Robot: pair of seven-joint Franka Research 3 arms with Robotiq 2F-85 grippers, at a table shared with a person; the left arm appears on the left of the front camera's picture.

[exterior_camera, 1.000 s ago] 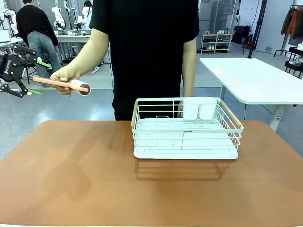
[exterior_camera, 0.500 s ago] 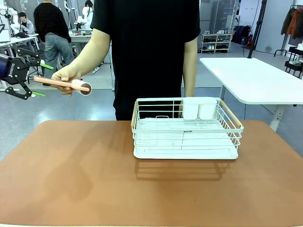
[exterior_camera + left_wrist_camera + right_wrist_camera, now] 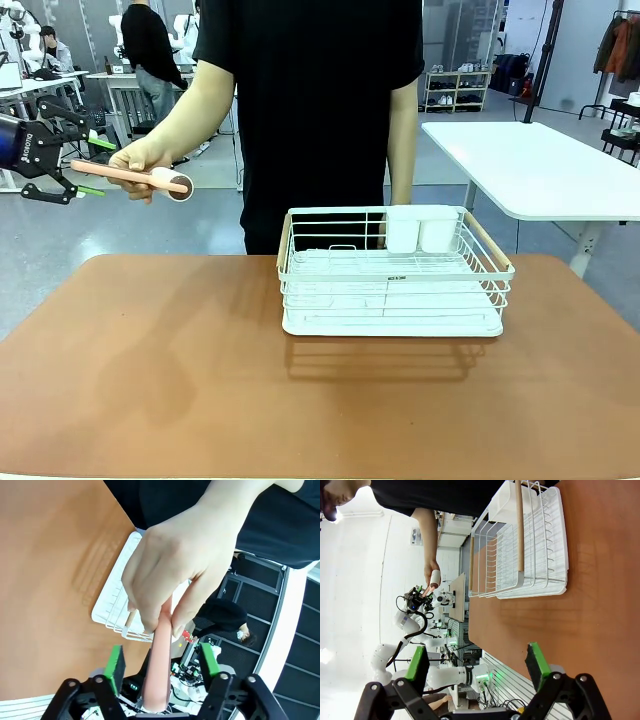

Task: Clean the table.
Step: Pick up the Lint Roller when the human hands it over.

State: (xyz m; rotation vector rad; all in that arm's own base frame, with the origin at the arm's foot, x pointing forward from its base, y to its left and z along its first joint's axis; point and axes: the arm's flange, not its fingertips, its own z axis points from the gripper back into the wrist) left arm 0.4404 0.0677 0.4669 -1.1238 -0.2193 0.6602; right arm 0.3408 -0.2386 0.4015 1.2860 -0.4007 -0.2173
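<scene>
Two sets: left fingers (image 3: 97, 166), upper left, spread astride the pink-handled tool (image 3: 172, 182) in a person's hand (image 3: 140, 158); right fingers (image 3: 477, 665) released over the surface (image 3: 600, 605).

terracotta tbl (image 3: 150, 380), wht rack (image 3: 395, 322), pink handle (image 3: 100, 171)

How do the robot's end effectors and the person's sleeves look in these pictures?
Both the left end effector and the right end effector are black two-finger linkages with bright green pads. The left one carries white lettering beside a blue ring. The person wears a black short sleeve.
</scene>
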